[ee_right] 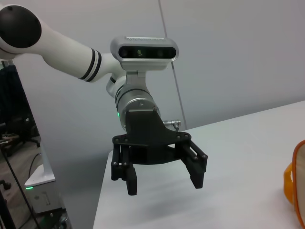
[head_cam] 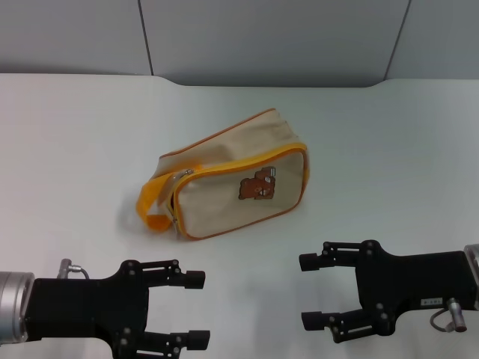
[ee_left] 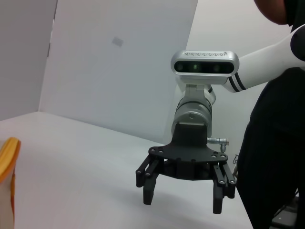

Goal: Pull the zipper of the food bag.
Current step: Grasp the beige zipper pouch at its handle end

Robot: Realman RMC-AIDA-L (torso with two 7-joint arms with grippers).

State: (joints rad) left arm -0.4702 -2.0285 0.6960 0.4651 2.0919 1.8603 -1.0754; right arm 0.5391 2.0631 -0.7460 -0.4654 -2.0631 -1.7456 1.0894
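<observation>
The beige food bag [head_cam: 239, 168] lies on the white table [head_cam: 75, 134], its brown bear patch [head_cam: 258, 187] facing me. The yellow-orange zipper [head_cam: 239, 159] runs along its upper front edge, and the small silver pull tab [head_cam: 187, 172] sits at the end by the yellow loop handle [head_cam: 153, 206]. My left gripper [head_cam: 197, 310] is open and empty, in front of and below the handle end. My right gripper [head_cam: 308, 292] is open and empty, in front of the bag's other end. Both are clear of the bag. The left wrist view shows the right gripper [ee_left: 183, 200] and the right wrist view shows the left gripper [ee_right: 164, 183].
A grey wall [head_cam: 262, 37] stands behind the table's far edge. A strip of the bag shows at the border of the left wrist view [ee_left: 7, 167] and the right wrist view [ee_right: 298, 181]. A dark-clothed person [ee_left: 276, 143] stands beside the table.
</observation>
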